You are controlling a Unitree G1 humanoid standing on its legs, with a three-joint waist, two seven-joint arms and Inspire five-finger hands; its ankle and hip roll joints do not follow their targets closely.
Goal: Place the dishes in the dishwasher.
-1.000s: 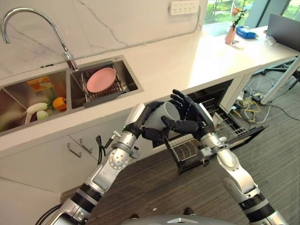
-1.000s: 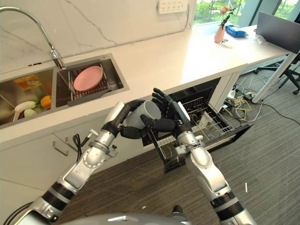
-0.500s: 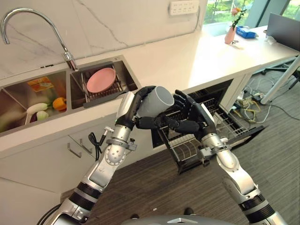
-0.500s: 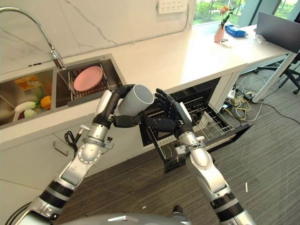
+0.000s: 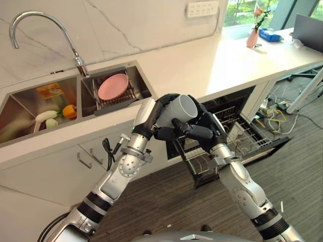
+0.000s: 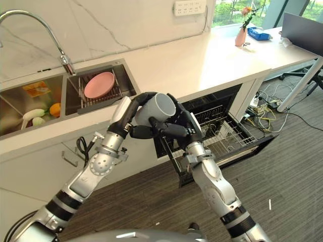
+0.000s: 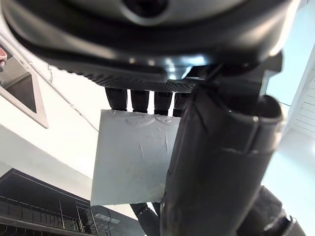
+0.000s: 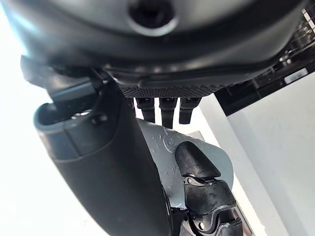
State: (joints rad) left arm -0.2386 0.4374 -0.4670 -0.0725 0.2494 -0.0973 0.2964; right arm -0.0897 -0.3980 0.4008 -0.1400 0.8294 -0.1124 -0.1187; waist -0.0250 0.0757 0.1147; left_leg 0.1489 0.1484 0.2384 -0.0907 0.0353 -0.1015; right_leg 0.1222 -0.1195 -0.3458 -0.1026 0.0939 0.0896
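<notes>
**Camera positions**

Head stereo pair: high, facing down; both cover tabletop [image 5: 202, 65], sink [image 5: 75, 101] and open dishwasher [image 6: 222, 131]. Wrist cameras: very close, each along its own robot hand, sharing the grey cup [image 7: 133, 157].

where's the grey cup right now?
The grey cup is held in mid-air between the left hand and right hand, both curled round it, in front of the counter edge and above the open dishwasher's wire rack.

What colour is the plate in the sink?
Pink plate, clearest in the left eye view.
</notes>
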